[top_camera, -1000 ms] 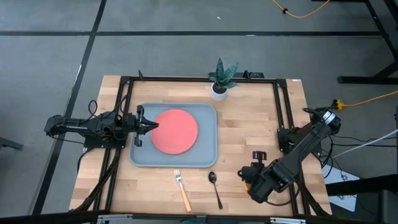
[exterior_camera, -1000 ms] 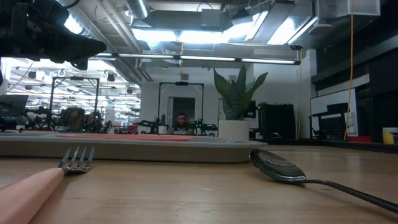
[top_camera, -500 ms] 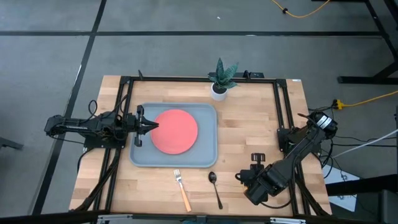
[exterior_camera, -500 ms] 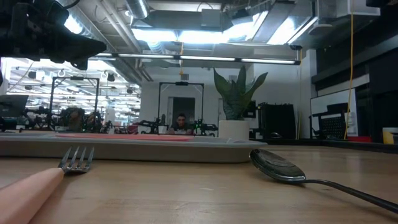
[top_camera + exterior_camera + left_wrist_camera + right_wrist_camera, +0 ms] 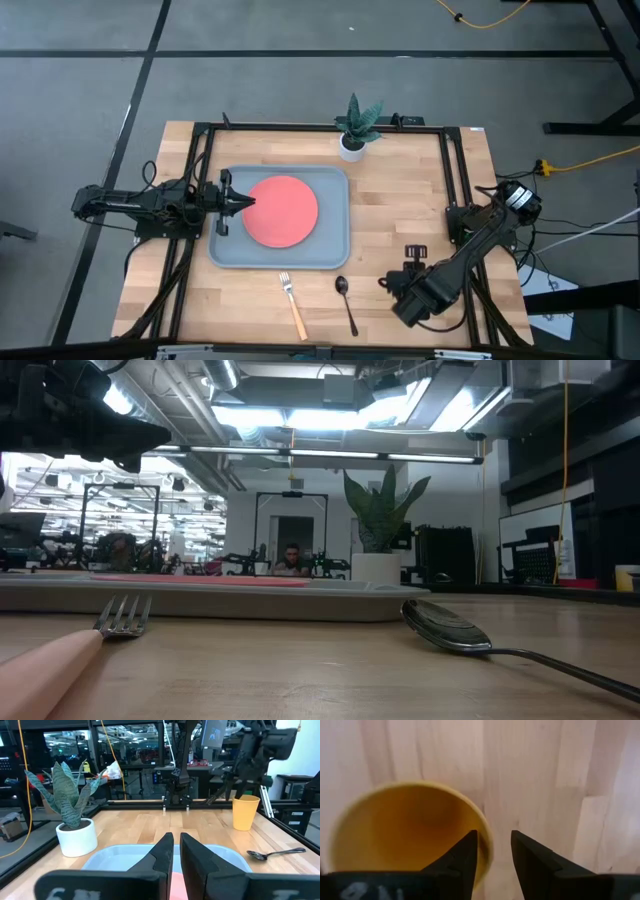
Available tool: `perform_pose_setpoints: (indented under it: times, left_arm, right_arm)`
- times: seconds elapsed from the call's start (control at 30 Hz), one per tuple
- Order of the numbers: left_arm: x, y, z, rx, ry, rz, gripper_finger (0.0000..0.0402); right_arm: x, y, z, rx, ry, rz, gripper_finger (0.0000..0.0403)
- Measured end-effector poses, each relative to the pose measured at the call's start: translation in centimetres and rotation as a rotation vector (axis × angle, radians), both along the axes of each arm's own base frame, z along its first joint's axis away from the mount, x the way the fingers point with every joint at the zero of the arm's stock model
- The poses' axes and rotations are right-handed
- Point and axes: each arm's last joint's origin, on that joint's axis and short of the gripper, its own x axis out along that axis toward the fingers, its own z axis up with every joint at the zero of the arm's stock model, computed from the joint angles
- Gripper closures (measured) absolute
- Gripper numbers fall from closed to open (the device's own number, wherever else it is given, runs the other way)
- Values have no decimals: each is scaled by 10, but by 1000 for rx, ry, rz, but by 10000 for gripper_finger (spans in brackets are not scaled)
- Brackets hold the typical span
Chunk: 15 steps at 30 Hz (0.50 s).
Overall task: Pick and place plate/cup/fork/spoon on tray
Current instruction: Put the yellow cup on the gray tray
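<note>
The coral-red plate lies flat in the grey-blue tray. The yellow-orange cup stands upright on the wood at the table's right front, and it also shows in the left wrist view. My right gripper is open just above the cup, pointing down, one finger over its inside and one outside its rim. In the high view the right gripper hides the cup. The fork and the dark spoon lie on the wood near the front edge. My left gripper is shut and empty over the tray's left side.
A white pot with a green plant stands at the far edge behind the tray. Black frame rails run along the table's sides. Bare wood lies between the tray and the right arm.
My right gripper has gone a little toward the table's near edge and left, and now stands over the cup, hiding it in the high view. The left arm, plate, fork and spoon have kept still.
</note>
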Motion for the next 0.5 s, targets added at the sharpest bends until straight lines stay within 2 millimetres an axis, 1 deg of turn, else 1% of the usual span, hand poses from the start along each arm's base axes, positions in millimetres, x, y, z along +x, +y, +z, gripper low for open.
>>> perform_pose_setpoints:
  times: [0.2, 0.3, 0.4, 0.5]
  left_arm:
    - [0, 0, 0, 0, 0, 0, 374]
    - [0, 0, 0, 0, 0, 0, 374]
    - [0, 0, 0, 0, 0, 0, 374]
    - [0, 0, 0, 0, 0, 0, 374]
  right_arm:
    - [-2, -2, -14, 9, 6, -6, 279]
    - [-1, -1, -17, 29, -8, -8, 290]
    - [1, 1, -18, 48, -28, -5, 321]
    - [1, 1, -16, 58, -26, 7, 372]
